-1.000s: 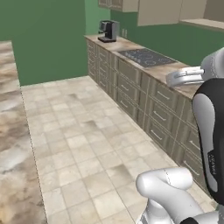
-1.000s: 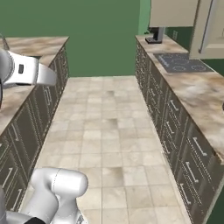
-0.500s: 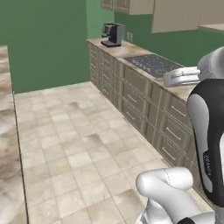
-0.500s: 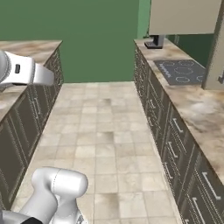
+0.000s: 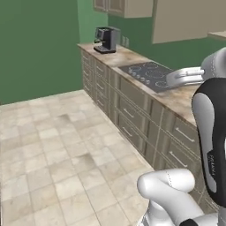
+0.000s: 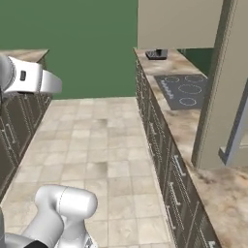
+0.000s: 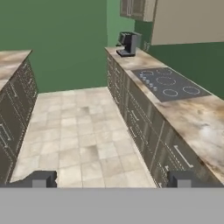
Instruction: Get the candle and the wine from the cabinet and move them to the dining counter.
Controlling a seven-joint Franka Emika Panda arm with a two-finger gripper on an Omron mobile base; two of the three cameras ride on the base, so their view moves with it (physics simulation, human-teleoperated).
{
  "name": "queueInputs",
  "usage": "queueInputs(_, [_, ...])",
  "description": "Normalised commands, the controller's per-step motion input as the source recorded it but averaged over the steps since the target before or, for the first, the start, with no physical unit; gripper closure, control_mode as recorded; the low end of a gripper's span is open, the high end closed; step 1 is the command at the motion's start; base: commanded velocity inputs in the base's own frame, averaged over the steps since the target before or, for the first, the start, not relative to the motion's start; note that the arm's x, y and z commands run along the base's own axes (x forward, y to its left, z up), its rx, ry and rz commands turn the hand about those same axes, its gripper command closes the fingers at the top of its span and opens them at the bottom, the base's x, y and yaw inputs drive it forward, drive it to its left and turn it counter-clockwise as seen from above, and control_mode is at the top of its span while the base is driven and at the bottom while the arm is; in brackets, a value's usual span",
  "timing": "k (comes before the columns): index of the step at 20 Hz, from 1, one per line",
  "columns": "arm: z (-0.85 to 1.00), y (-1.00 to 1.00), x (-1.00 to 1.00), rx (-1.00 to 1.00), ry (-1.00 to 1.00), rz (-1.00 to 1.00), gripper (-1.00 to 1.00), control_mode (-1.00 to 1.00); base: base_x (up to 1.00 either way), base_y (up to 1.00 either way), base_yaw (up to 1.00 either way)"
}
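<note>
On my far left in the hand view I see the end of a marbled counter over dark drawers, and I take it for the dining counter, though too little of it shows to be sure. Between it and the right-hand run lies the tiled floor, with nothing standing on it. The gripper has its two fingertips wide apart at the bottom of that view, with nothing between them, so I carry nothing yet. Further right runs the worktop with the coffee machine at its far end and the cooktop nearer me. Above it hang the beige wall cabinets, and in the right base view a cabinet door stands open on the right, across from the arm. I cannot see the candle or the wine anywhere; I judge they are inside that cabinet, hidden by the door. The main risk, as I see it, is that open door: if I swing the arm up without lining up the base, the elbow could strike the door edge or the worktop lip. Reaching in blind is the second risk: the tall bottle could tip if the open fingers brush its neck, and the stubby candle beside it could get knocked off the shelf.
</note>
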Motion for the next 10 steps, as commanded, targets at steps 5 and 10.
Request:
queueInputs(5, [0.00,0.00,0.00,0.00,0.00,0.00,-1.00,1.00,0.47,0.00,-0.71])
queueInputs(10, [0.00,0.00,0.00,0.00,0.00,0.00,-1.00,1.00,0.20,0.35,-0.86])
